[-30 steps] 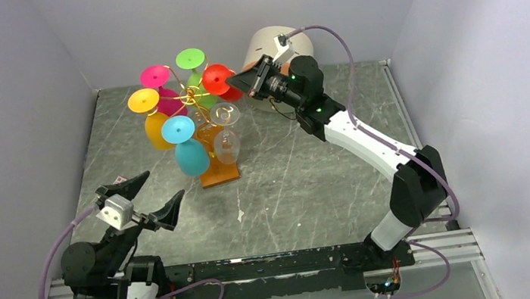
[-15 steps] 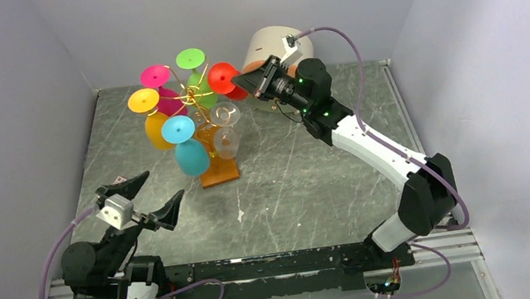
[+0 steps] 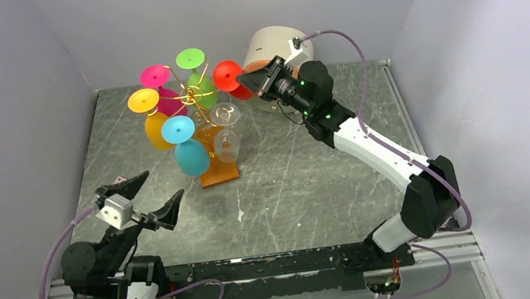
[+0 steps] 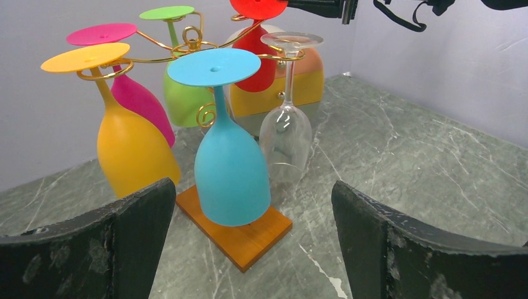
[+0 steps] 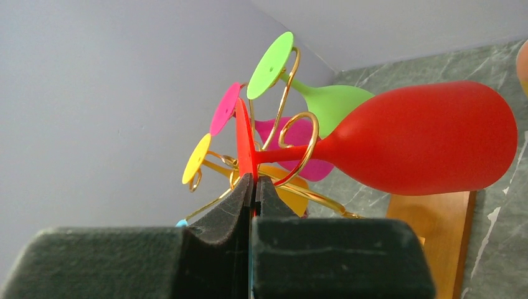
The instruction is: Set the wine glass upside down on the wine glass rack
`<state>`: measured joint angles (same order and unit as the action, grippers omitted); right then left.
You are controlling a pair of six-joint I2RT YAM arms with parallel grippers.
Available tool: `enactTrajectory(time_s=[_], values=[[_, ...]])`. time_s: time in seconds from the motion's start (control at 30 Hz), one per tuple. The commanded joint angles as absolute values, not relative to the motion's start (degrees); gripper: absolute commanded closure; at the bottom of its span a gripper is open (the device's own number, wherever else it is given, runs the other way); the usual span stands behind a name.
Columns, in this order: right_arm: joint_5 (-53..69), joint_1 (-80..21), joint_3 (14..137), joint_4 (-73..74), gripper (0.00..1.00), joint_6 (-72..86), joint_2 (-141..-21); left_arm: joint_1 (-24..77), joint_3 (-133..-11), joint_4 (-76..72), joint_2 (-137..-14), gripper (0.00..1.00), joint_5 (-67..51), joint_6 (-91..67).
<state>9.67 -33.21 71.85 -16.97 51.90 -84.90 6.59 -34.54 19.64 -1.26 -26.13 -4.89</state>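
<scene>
The wine glass rack [image 3: 191, 97], a gold wire tree on a brown wooden base [image 3: 219, 172], stands at the back left of the table. My right gripper [image 3: 252, 82] is shut on the flat foot of a red wine glass [image 3: 226, 74]. In the right wrist view the gripper [image 5: 252, 180] pinches the foot's edge, and the red glass [image 5: 429, 137] has its stem inside a gold scroll loop [image 5: 302, 140]. My left gripper [image 3: 142, 199] is open and empty near the front left, facing the rack [image 4: 193, 50].
Pink [image 3: 155, 76], yellow [image 3: 143, 100], green [image 3: 190, 58], blue [image 3: 190, 155] and clear [image 3: 227, 143] glasses hang upside down on the rack. A round cream drawer box [image 3: 272, 42] stands behind the right gripper. Walls close the table on three sides.
My right gripper has moved slightly right and back, carrying the red glass's foot with it. The left arm has not moved.
</scene>
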Motion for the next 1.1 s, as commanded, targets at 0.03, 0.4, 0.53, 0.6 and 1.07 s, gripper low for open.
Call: enactTrajectory(time_s=[0.03,0.4,0.53,0.6,1.07], values=[[8.2,-32.9,72.4,-20.7,1.00,54.0,-84.9,6.9,-34.5,20.3,-1.1,0.01,-25.2,-4.4],[6.9,-32.8,74.1,-21.4,0.98,55.4,-87.5,6.9,-34.5,20.3,-1.1,0.01,-25.3,-4.4],[7.2,-32.8,75.8,-20.4,0.96,54.9,-88.8,6.9,-34.5,20.3,-0.9,0.01,-25.2,-4.4],[7.3,-32.8,75.9,-20.5,0.91,55.1,-89.3,6.9,-34.5,20.4,-0.9,0.01,-25.1,-4.4],[7.3,-32.6,76.2,-19.4,0.77,54.1,-89.4,6.9,-34.5,20.4,-1.1,0.01,-24.8,-4.5]])
